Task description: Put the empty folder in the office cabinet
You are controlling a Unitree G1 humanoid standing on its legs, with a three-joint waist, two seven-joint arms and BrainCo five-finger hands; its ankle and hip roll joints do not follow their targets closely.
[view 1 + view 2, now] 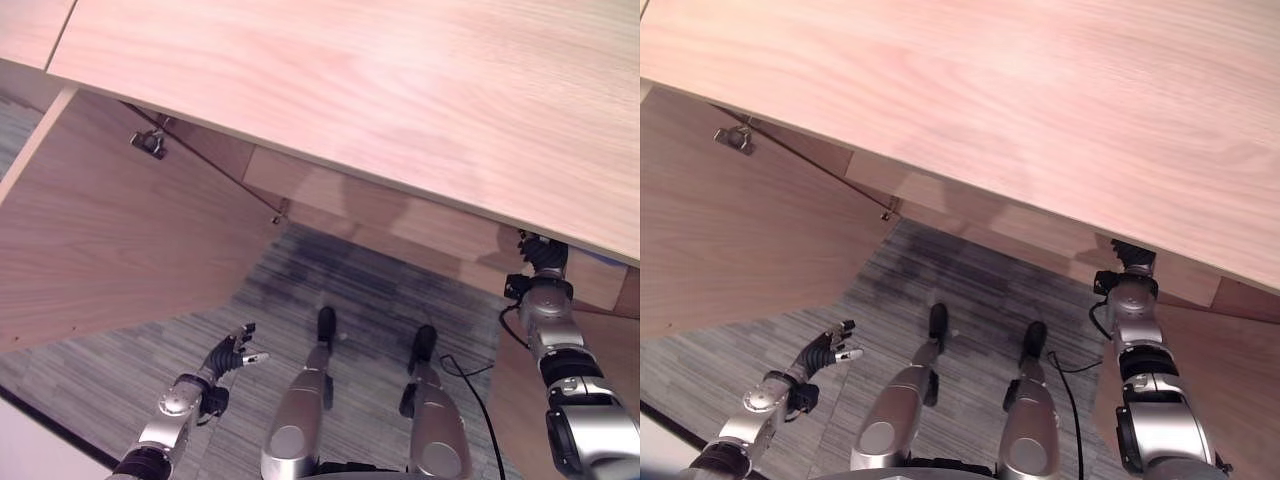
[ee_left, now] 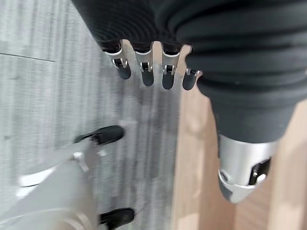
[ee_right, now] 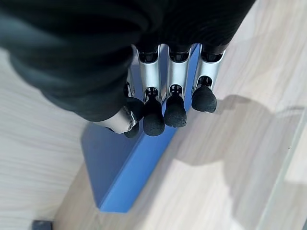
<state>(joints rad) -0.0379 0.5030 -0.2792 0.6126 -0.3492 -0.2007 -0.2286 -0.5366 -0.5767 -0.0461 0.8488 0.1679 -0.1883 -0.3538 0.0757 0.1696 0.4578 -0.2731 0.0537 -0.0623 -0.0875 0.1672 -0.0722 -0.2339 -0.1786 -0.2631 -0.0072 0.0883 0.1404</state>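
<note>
Left hand (image 2: 201,72) holds nothing; fingers (image 2: 145,72) extended and relaxed, thumb (image 2: 240,172) set apart. Beneath it: grey carpet floor (image 2: 38,86) meeting a light wooden panel (image 2: 196,182).

Cabinet ahead of you, both doors swung open

Your left hand (image 1: 232,356) hangs over the floor (image 1: 100,370) beside the left door (image 1: 110,240); your right hand (image 3: 158,103) reaches under the cabinet top (image 1: 400,90), the folder (image 3: 120,172) standing on the shelf (image 3: 211,191) inside.
</note>
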